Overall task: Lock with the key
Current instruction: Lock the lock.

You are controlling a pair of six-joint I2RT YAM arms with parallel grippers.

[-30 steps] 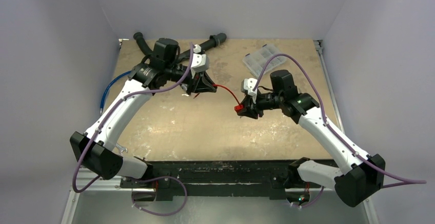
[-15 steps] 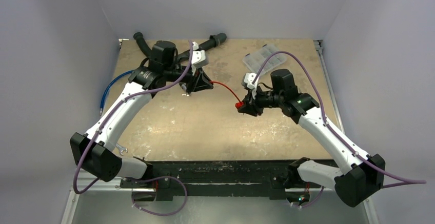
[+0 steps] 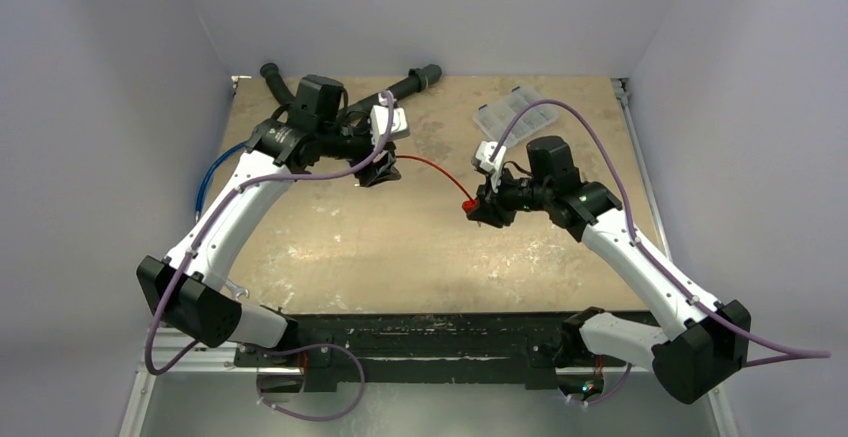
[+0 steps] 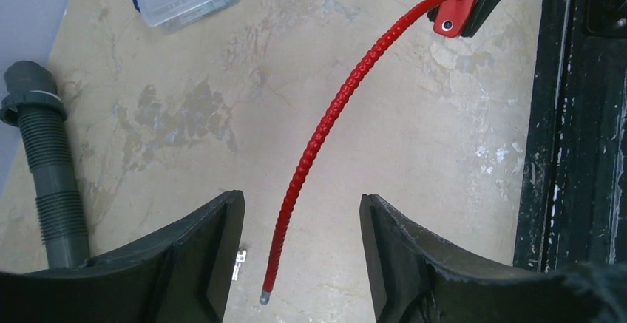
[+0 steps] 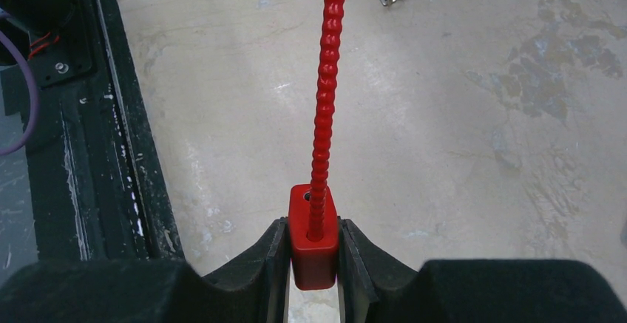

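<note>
A thin red cable (image 3: 432, 174) runs from a small red lock body (image 3: 467, 205) towards my left gripper (image 3: 383, 165). My right gripper (image 5: 313, 223) is shut on the lock body (image 5: 313, 253), with the cable (image 5: 326, 94) standing straight out of it. In the left wrist view the left gripper (image 4: 302, 205) is open. The cable's grey-tipped free end (image 4: 263, 298) hangs between the jaws, touching neither. The lock body (image 4: 452, 18) shows at the top of that view. The end of a silvery metal cylinder lies on the table beside the left finger (image 4: 222, 249).
A clear plastic compartment box (image 3: 510, 112) sits at the back right. Grey and black ribbed pipes (image 3: 415, 82) lie along the back left, with a blue hose (image 3: 215, 172) at the left edge. A silver spanner (image 3: 235, 290) lies front left. A black rail (image 3: 420, 327) borders the front.
My left gripper has opened and let go of the cable's free end, and its wrist has turned and drawn back a little. The right gripper keeps its hold on the lock body.
</note>
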